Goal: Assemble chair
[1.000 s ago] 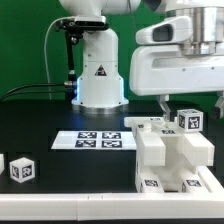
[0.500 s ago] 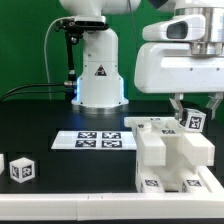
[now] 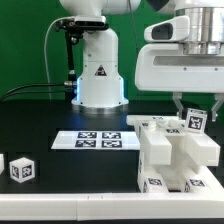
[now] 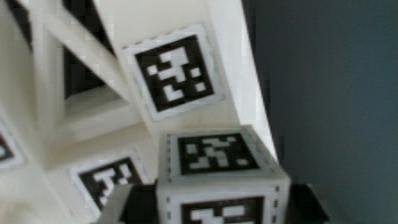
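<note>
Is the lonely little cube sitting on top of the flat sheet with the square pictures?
No, the small cube sits on the black table, well apart from the marker board.

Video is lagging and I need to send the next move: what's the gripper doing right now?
Gripper: closed on the small white plastic cube with a black-and-white tag.

A small white tagged block [image 3: 193,119] is sitting upright between the fingers of the claw [image 3: 193,126], which are pressing its sides. The stepped white chair assembly [image 3: 165,160] is standing just beneath the claw. Another tagged cube [image 3: 22,169] is lying well apart from the claw, toward the exterior view's left.
</note>
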`<state>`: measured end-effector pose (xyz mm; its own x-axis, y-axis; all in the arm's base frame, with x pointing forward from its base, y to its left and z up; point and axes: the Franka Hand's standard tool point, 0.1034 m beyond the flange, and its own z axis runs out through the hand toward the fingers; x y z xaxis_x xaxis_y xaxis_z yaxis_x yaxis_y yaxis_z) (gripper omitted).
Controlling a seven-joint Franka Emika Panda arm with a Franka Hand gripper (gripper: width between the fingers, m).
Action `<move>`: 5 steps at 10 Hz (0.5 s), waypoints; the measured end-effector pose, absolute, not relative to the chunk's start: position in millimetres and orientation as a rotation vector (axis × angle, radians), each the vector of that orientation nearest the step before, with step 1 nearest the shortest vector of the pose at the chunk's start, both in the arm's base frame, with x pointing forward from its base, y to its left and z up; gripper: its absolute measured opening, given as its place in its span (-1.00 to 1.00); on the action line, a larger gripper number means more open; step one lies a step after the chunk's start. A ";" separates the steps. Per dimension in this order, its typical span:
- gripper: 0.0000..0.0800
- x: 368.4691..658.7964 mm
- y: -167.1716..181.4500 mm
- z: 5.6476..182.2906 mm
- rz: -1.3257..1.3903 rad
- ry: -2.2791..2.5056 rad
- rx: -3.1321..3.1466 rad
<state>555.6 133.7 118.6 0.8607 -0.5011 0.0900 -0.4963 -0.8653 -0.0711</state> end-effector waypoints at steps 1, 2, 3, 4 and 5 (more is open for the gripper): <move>-0.30 555.9 136.7 118.7 -0.169 0.944 -2.929; -0.29 555.5 138.9 118.8 -0.166 1.029 -2.895; -0.29 555.7 138.7 118.9 -0.147 1.169 -2.821; -0.29 556.1 138.9 119.1 -0.137 1.240 -2.777; -0.29 555.8 139.3 118.8 -0.133 1.245 -2.772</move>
<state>555.8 139.3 118.8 0.6619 -0.7486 0.0390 -0.7399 -0.6608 -0.1263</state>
